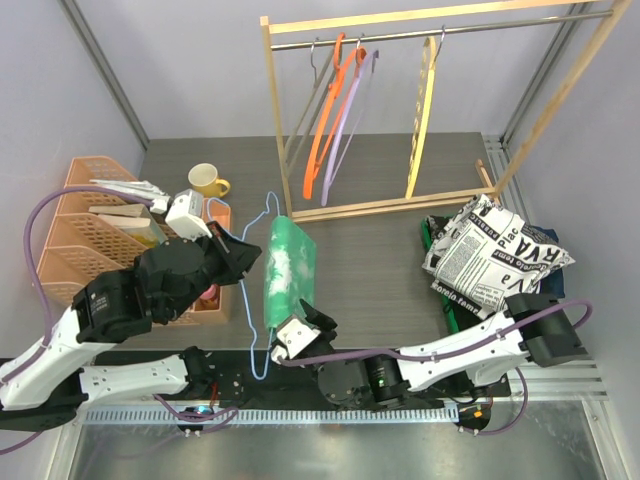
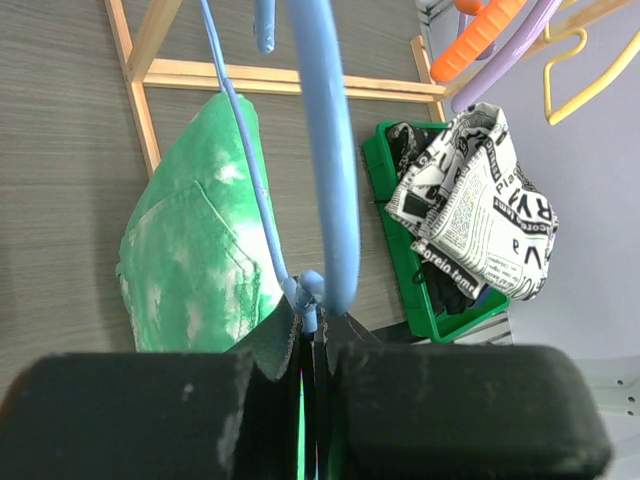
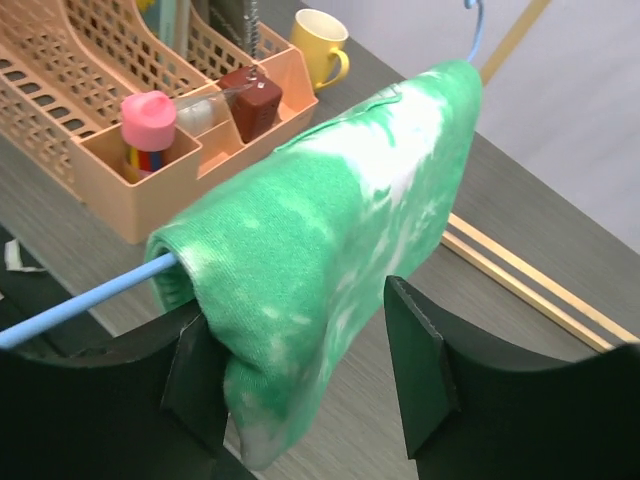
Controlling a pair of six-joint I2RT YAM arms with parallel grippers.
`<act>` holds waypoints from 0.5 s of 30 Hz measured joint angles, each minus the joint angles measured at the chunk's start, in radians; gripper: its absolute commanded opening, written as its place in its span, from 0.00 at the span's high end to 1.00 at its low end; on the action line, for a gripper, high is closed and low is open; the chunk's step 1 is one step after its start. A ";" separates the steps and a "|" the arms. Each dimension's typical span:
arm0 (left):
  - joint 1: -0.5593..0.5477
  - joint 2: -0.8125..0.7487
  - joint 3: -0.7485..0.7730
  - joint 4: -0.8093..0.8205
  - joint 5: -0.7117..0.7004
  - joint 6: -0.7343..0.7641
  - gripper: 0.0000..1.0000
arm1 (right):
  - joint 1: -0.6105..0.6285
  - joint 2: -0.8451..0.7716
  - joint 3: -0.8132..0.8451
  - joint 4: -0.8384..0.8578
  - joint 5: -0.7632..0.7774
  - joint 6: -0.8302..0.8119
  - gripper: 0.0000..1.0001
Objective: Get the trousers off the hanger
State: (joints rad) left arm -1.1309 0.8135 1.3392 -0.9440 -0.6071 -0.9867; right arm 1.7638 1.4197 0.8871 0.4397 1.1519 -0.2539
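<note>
Green-and-white mottled trousers (image 1: 288, 268) hang folded over the bar of a light blue hanger (image 1: 262, 215), held above the table. My left gripper (image 1: 238, 252) is shut on the hanger's neck (image 2: 305, 290), just below its hook (image 2: 335, 150). My right gripper (image 3: 305, 340) stands open astride the near end of the trousers (image 3: 340, 230). Its left finger (image 3: 195, 375) touches the cloth by the blue bar (image 3: 90, 300), while a gap separates the right finger (image 3: 420, 370) from it. White newspaper-print trousers (image 1: 495, 250) lie on a pile at the right.
The pile sits in a green bin (image 2: 415, 290). A wooden rack (image 1: 400, 205) at the back carries orange (image 1: 330, 120) and yellow (image 1: 425, 110) hangers. An orange organiser (image 1: 85, 230) and a yellow mug (image 1: 207, 180) stand at the left.
</note>
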 measured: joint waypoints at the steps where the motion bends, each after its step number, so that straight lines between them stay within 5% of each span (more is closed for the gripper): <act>1: 0.000 0.002 0.003 -0.004 0.004 0.000 1.00 | -0.003 0.009 -0.014 0.046 0.010 -0.035 0.42; 2: 0.000 0.003 0.006 -0.008 0.008 0.000 0.99 | -0.008 0.020 -0.024 0.087 0.017 -0.064 0.47; 7: 0.001 0.016 0.027 -0.016 0.016 0.002 1.00 | -0.037 0.056 -0.039 0.197 0.016 -0.164 0.99; 15: 0.000 -0.008 0.034 -0.027 0.016 0.003 1.00 | -0.051 -0.039 -0.015 0.046 -0.041 -0.144 0.99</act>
State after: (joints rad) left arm -1.1305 0.8059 1.3727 -0.9714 -0.5911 -0.9833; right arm 1.7126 1.3811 0.8719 0.4854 1.1107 -0.3981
